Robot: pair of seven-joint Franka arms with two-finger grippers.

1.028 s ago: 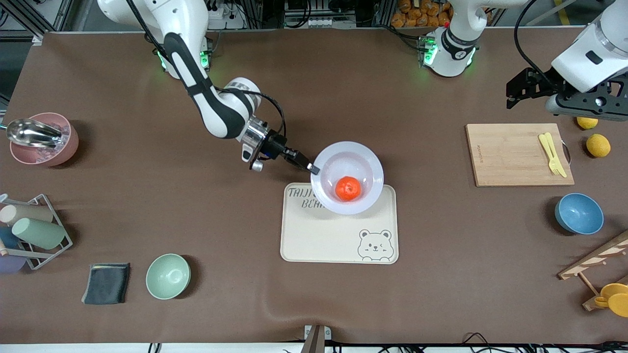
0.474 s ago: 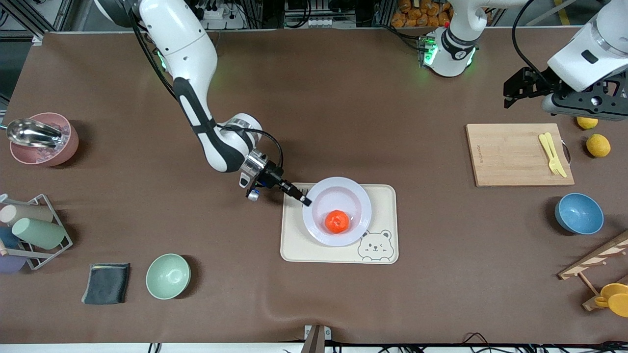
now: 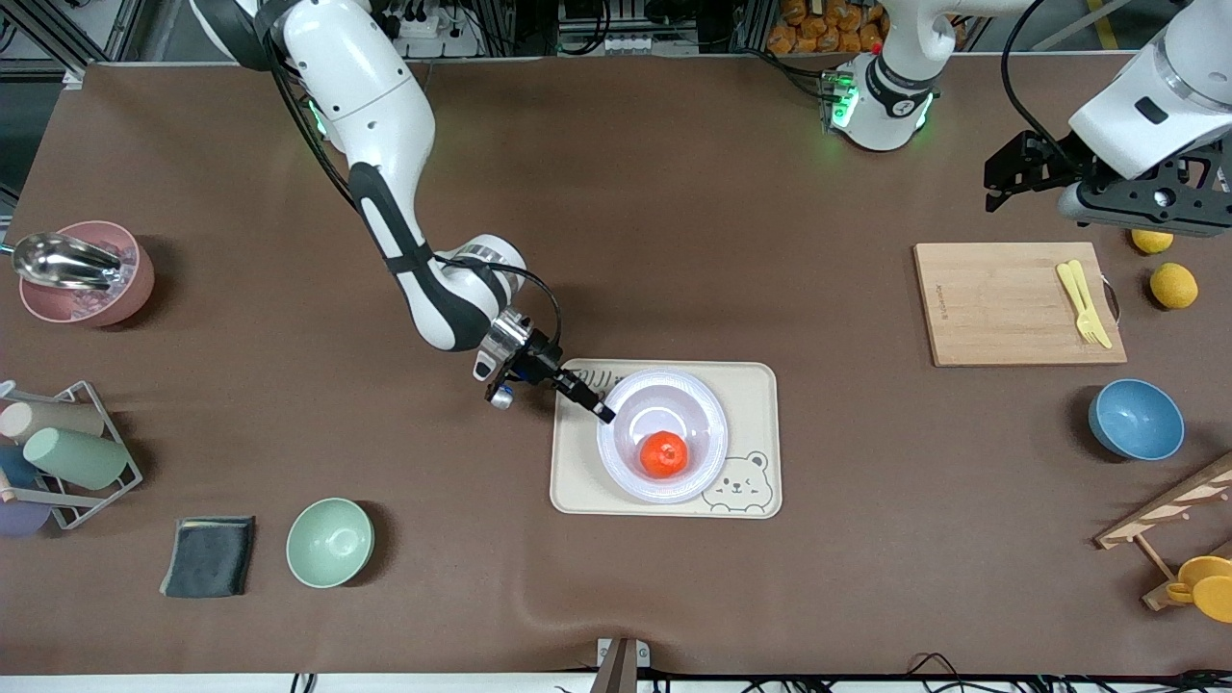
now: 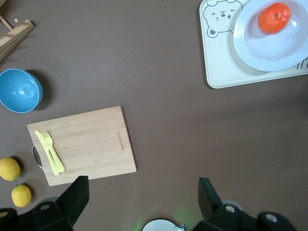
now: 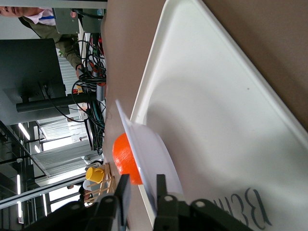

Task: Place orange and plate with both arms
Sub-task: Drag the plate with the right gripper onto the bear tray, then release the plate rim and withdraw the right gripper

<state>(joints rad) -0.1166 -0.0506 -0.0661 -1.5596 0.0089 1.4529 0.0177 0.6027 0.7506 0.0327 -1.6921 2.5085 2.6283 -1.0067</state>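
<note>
The pale plate [image 3: 695, 398] is tilted just above the cream bear-print tray [image 3: 752, 383] in the table's middle, and the orange [image 3: 663, 454] sits in its hollow. My right gripper [image 3: 604, 414] is low at the plate's rim on the right arm's side. In the right wrist view its fingers [image 5: 122, 187] straddle the plate's [image 5: 150, 153] rim with a gap, open, with the orange [image 5: 124, 161] just past them. My left gripper [image 3: 997, 189] waits open and empty above the table by the cutting board. The left wrist view shows the left gripper [image 4: 142, 193], plate [image 4: 269, 50] and orange [image 4: 274, 18].
A wooden cutting board [image 3: 1001, 303] with a yellow fork, two lemons [image 3: 1173, 285] and a blue bowl [image 3: 1136, 419] lie at the left arm's end. A green bowl [image 3: 329, 542], dark cloth [image 3: 209, 555], cup rack and pink bowl [image 3: 82, 274] lie at the right arm's end.
My right gripper brought the plate with the orange toward the front camera and down to just above the tray, then its jaws parted. The left arm hardly moved.
</note>
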